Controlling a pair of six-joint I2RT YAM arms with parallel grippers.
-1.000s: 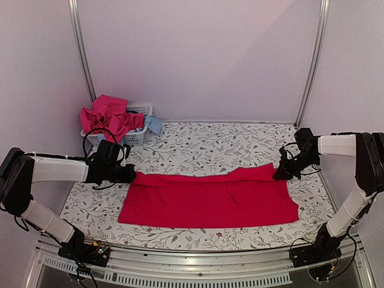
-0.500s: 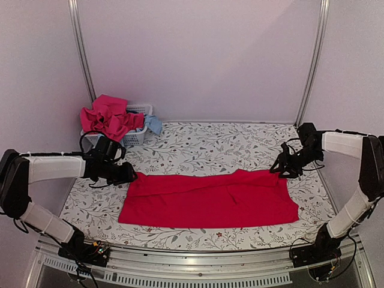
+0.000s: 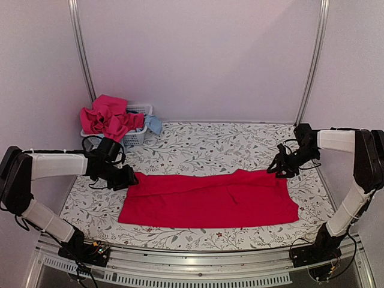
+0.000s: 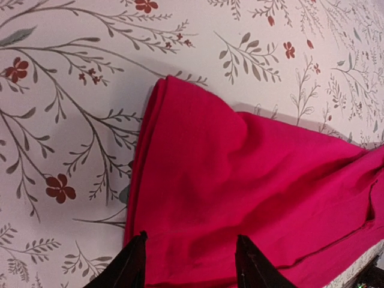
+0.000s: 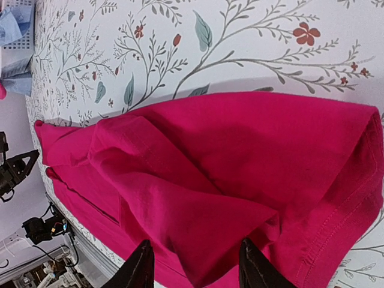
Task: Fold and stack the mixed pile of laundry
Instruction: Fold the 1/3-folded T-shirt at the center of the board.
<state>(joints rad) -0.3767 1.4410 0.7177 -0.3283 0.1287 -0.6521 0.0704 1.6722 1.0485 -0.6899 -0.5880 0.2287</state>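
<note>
I see a large bright red cloth (image 3: 210,201) of soft woven fabric, folded into a long rectangle with a rumpled far edge. It lies flat on the floral-printed tabletop (image 3: 204,144), along the near edge and across most of the width. The left jaws hover at its far left corner and the right jaws at its far right corner, where a stitched hem shows. In both wrist views the black fingertips (image 4: 135,264) stand apart over the cloth, gripping nothing. The rest of the mixed laundry pile (image 3: 108,117) — crumpled pink-red pieces and a light blue piece (image 3: 153,124) — is heaped in a white slatted plastic basket (image 3: 137,138) at the far left corner.
</note>
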